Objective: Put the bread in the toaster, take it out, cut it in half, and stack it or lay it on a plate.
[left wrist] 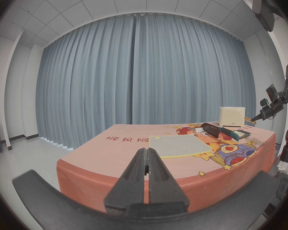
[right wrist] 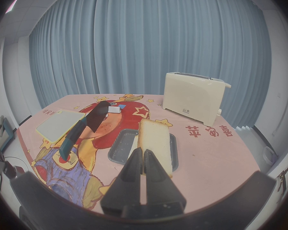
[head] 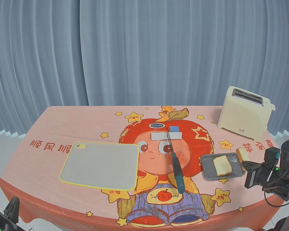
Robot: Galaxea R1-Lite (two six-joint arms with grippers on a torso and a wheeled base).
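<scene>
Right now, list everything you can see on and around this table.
toaster: one, cream, far right of the table
tray: one, grey, in front of the toaster
tray slice: one, pale bread, lying on the tray
held slice: one, pale bread, in the right gripper by the tray's right end
knife: one, teal handle, centre, blade crossing the white block
white block: one, white, centre
cutting board: one, grey with a yellow rim, left
tablecloth: one, pink cartoon print
curtain: blue-grey, behind
left gripper: black, shut, off the near-left edge
right gripper: black, shut on the held slice
</scene>
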